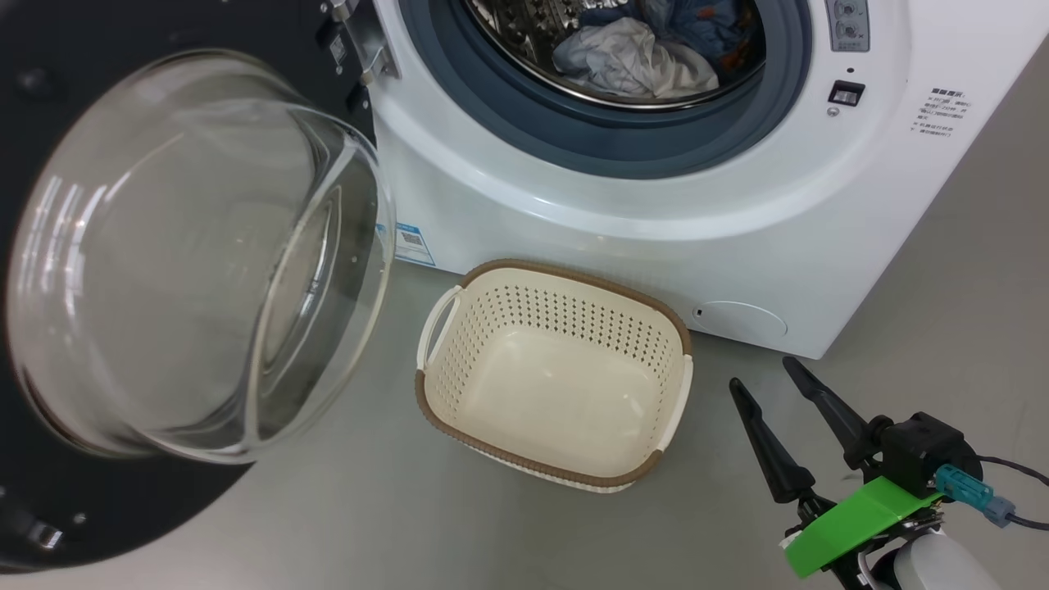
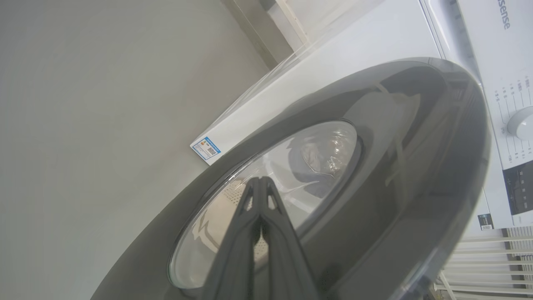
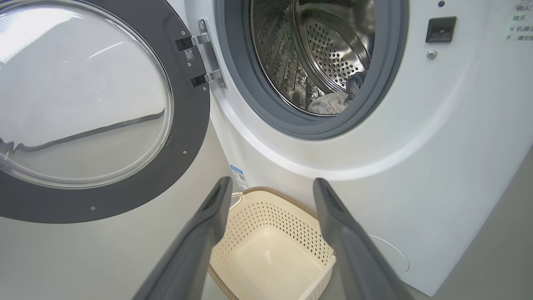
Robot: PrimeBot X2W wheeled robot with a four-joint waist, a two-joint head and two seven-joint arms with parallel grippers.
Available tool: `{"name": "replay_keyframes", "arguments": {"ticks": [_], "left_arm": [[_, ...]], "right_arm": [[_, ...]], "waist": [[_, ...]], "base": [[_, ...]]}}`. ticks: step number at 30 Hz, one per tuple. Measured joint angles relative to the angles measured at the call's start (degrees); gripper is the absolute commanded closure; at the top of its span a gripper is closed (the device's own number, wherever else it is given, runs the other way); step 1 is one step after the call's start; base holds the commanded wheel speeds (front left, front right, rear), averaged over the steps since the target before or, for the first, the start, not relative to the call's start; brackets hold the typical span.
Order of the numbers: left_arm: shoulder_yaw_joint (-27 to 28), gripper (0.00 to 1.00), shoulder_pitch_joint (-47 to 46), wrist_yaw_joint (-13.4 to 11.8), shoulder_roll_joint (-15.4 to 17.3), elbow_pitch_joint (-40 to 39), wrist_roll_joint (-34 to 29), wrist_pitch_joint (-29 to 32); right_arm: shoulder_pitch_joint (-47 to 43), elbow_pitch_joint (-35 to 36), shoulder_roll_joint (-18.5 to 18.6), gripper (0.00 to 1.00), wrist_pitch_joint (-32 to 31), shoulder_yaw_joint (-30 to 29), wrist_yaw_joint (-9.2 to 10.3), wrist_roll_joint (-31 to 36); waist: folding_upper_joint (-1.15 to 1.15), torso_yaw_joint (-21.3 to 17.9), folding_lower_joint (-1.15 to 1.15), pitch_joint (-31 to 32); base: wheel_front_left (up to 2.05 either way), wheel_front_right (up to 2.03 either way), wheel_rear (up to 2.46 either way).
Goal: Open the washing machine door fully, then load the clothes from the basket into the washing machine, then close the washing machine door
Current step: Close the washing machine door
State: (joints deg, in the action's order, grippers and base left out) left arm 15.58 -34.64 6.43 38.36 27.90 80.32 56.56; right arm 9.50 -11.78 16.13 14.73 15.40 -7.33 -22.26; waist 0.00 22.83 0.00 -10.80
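You see the large round door (image 1: 188, 270), its glossy black rim around a bulging clear glass bowl, swung open left of the big white front-loading washer (image 1: 574, 205). Light blue and white clothes (image 1: 631, 57) lie in its drum. The cream perforated plastic basket (image 1: 565, 315) with a brown rim sits on the floor just before the washer. Your right gripper (image 1: 760, 372) hovers beside it, jaws wide, holding nothing. Your left gripper (image 2: 260, 180) has its jaws pressed together in front of the door's outer glass.

The right gripper (image 1: 760, 373) was found with both dark fingers spread wide, empty, angled up and leftward in the head view, while the left gripper (image 2: 260, 180) had its fingertips pressed together
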Motion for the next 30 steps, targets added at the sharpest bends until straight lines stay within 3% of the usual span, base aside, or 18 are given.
{"name": "replay_keyframes", "arguments": {"ticks": [15, 30], "left_arm": [[-4.5, 1.0, 4.3, 0.4, -2.9, -17.2, 4.5, 8.5], [-8.0, 1.0, 6.2, -0.3, -7.0, -26.6, 8.0, 11.6]], "right_arm": [[-0.3, 0.0, -0.1, 0.0, 0.0, -1.3, 0.0, 0.0], [-2.0, 0.3, -2.0, 0.0, 0.0, -2.6, 0.0, 0.0]], "waist": [[0.0, -1.3, 0.0, 0.9], [0.0, -6.3, 0.0, 2.9]], "base": [[0.0, 0.0, 0.0], [0.0, 0.0, 0.0]]}}
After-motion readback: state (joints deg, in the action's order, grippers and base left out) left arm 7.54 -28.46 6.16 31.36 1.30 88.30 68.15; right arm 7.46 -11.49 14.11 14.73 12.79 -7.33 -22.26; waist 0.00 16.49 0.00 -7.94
